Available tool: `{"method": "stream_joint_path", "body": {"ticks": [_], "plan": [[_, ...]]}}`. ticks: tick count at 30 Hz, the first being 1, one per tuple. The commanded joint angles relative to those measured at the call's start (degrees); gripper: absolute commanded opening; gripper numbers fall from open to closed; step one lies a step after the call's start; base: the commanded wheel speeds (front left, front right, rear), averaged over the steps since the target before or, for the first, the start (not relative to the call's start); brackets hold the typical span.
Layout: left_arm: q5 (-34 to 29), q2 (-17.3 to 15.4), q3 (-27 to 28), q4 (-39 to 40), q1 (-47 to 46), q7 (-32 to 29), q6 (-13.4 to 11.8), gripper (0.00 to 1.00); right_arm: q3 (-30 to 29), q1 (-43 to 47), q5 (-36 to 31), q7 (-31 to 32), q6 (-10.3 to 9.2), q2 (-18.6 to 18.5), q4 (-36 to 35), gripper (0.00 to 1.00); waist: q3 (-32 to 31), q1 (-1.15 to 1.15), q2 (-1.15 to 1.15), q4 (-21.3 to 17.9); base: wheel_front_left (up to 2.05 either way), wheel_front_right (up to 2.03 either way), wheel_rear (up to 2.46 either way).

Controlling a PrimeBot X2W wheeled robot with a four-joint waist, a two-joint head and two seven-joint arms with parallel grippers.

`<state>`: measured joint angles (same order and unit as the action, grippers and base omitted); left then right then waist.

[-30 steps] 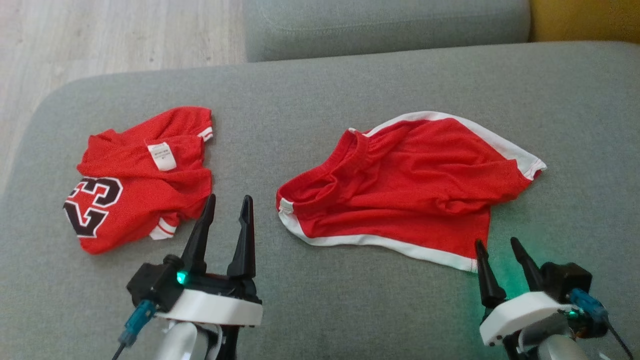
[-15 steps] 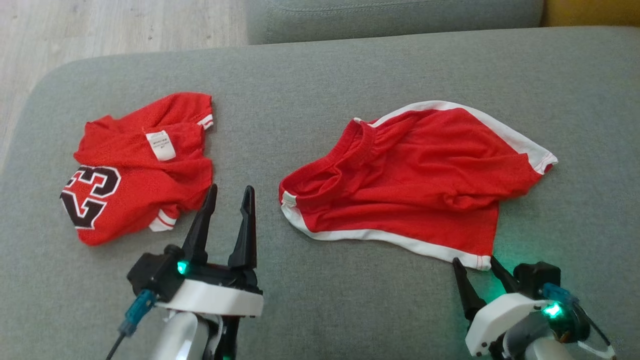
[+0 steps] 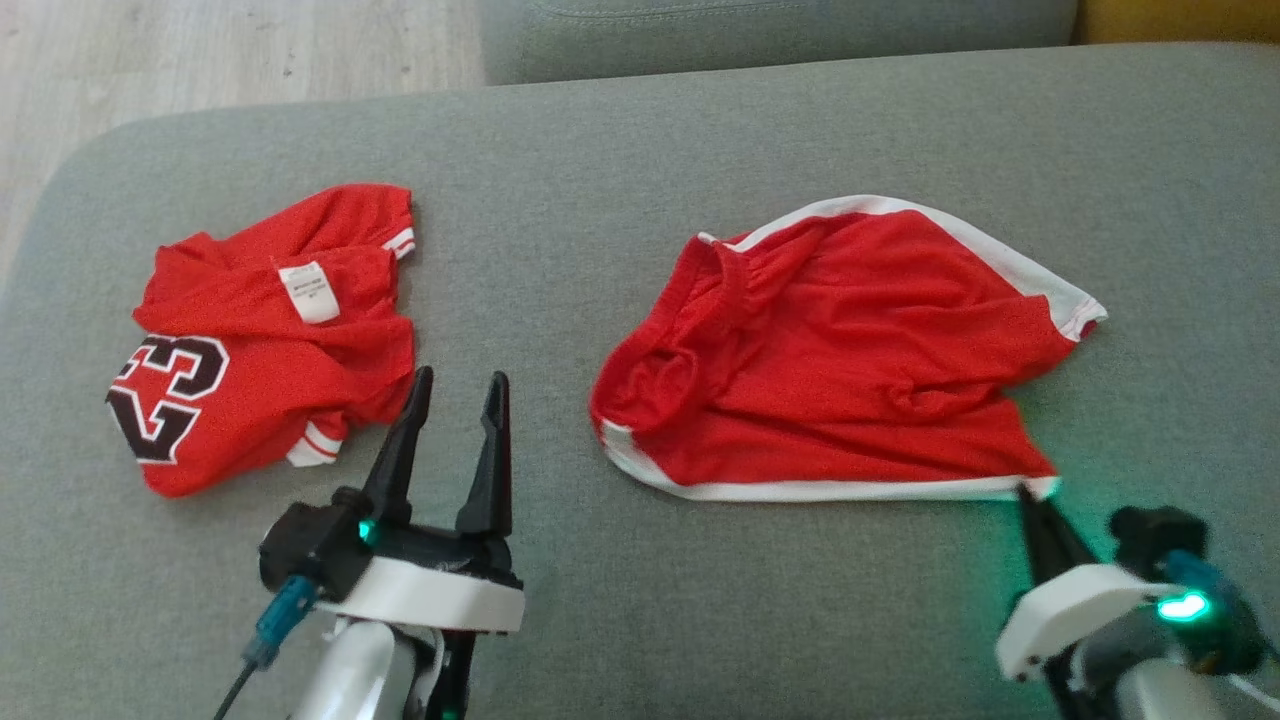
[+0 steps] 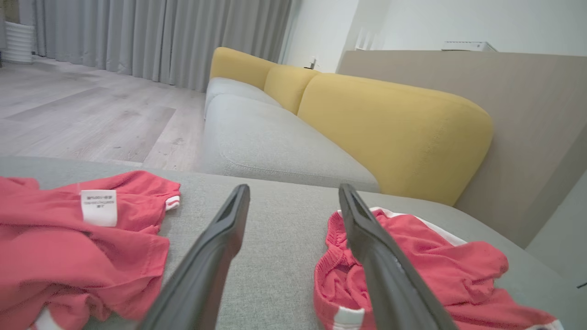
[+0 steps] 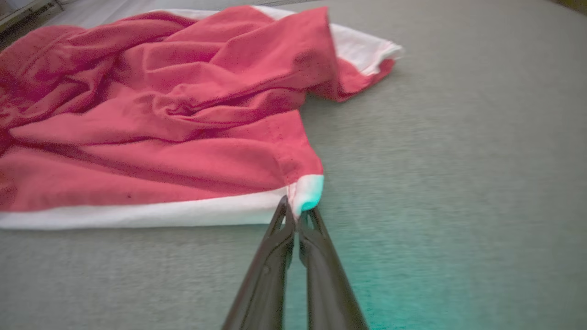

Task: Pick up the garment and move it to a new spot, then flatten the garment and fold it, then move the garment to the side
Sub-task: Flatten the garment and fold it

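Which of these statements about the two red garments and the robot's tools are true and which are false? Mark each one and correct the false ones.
1. The right tool is shut on a white-trimmed corner of the red shorts. True.
2. The left tool is shut on the red jersey. False: it is open, with nothing between its fingers.
3. The red jersey bears the number 23. True.
4. Both garments lie on a wooden table. False: they lie on a grey sofa cushion.
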<state>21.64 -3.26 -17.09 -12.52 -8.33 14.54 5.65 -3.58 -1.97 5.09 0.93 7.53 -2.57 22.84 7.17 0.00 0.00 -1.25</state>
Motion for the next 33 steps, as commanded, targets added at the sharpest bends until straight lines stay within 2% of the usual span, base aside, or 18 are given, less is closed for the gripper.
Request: {"method": "stream_joint_path", "body": {"ticks": [1, 4, 7, 13, 16, 23, 33], "plan": [[-0.96, -0.94, 0.95, 1.31, -3.24, 0.46, 0.43, 1.00, -1.01, -2.38, -1.01, -0.96, -0.04, -0.31, -2.24, 0.00, 0.11, 0.00, 0.00, -0.39, 0.00, 0.00, 0.00], [-3.16, -2.49, -1.54, 0.45, -4.11, 0.18, 0.80, 1.00, -4.22, -2.93, -2.16, -0.87, -0.04, -0.31, -2.74, 0.00, 0.38, 0.00, 0.00, -0.87, 0.00, 0.00, 0.00], [-6.19, -5.06, -6.49, -0.83, -5.47, -0.99, 1.39, 1.00, -5.32, -3.62, -2.58, -0.48, -0.04, -0.31, -2.98, 0.00, 0.87, 0.00, 0.00, -1.27, 0.00, 0.00, 0.00], [-9.31, -11.20, -23.37, -3.07, -11.16, -4.14, 1.80, 1.00, -5.94, -4.82, -2.40, -0.29, -0.04, -0.31, -2.75, 0.00, 2.32, 0.00, 0.00, -2.04, 0.00, 0.00, 0.00], [-9.66, -13.12, -30.06, -4.41, -15.45, -5.00, 1.81, 1.00, -5.48, -5.34, -2.04, -0.54, -0.04, -0.31, -2.51, 0.00, 3.26, 0.00, 0.00, -2.57, 0.00, 0.00, 0.00], [-11.22, -14.37, -37.22, -9.78, -23.74, -7.66, 1.82, 1.00, -4.08, -6.53, -1.33, -1.20, -0.04, -0.31, -1.84, 0.00, 5.00, 0.00, 0.00, -4.10, 0.00, 0.00, 0.00], [-11.16, -14.16, -43.78, -16.85, -30.70, -9.62, 1.83, 1.00, -1.94, -7.89, 0.19, -2.58, -0.04, -0.31, -1.07, 0.00, 7.05, 0.00, 0.00, -6.23, 0.00, 0.00, 0.00]]}}
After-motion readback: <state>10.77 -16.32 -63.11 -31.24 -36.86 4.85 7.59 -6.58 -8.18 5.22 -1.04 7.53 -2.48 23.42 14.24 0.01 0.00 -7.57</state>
